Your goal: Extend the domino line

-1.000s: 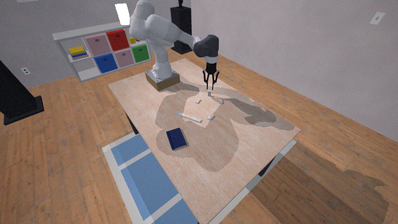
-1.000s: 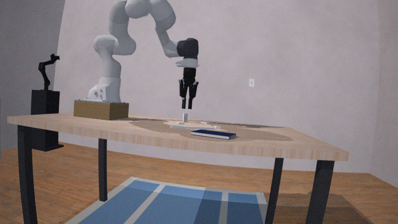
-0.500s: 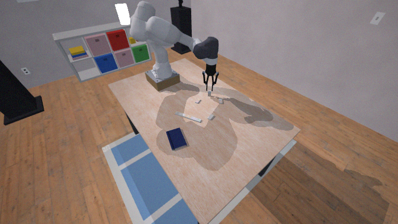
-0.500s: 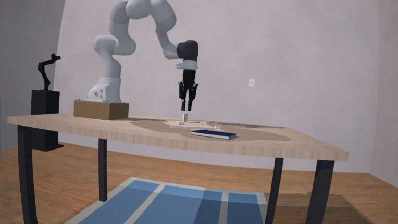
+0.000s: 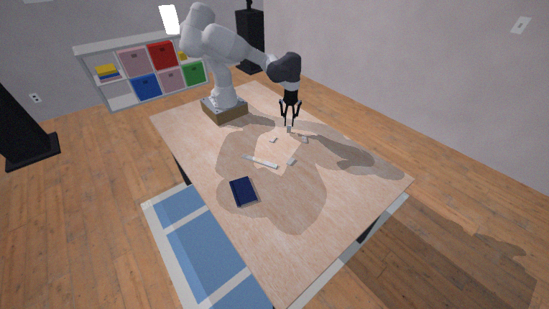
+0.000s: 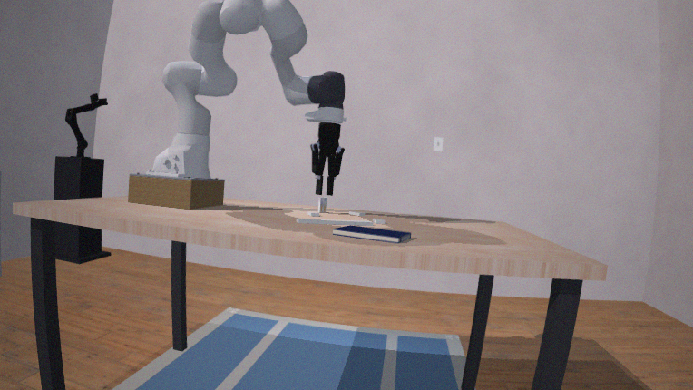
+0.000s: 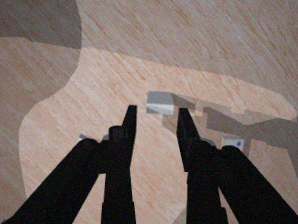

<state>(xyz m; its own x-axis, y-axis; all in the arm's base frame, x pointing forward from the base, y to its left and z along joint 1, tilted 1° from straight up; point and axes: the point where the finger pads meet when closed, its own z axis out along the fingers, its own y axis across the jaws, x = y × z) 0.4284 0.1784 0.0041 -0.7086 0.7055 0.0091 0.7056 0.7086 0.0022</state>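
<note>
A small grey-white domino [image 5: 289, 128] stands upright on end on the wooden table, apart from the rest. My gripper [image 5: 289, 121] hangs straight above it, pointing down, fingers partly open with nothing between them. In the side view a small gap shows between the fingertips [image 6: 325, 190] and the domino's top [image 6: 321, 204]. In the wrist view the domino's top [image 7: 160, 103] shows just beyond the fingertips. The line of dominoes [image 5: 259, 161] lies flat nearer the table's middle. Three loose dominoes lie flat around it: one [image 5: 273, 139], a second [image 5: 304, 139] and a third [image 5: 291, 161].
A dark blue book [image 5: 243, 191] lies on the table in front of the line, and also shows in the side view [image 6: 372, 234]. The robot's base block [image 5: 224, 109] stands at the table's back edge. A shelf with coloured bins [image 5: 144, 69] stands behind.
</note>
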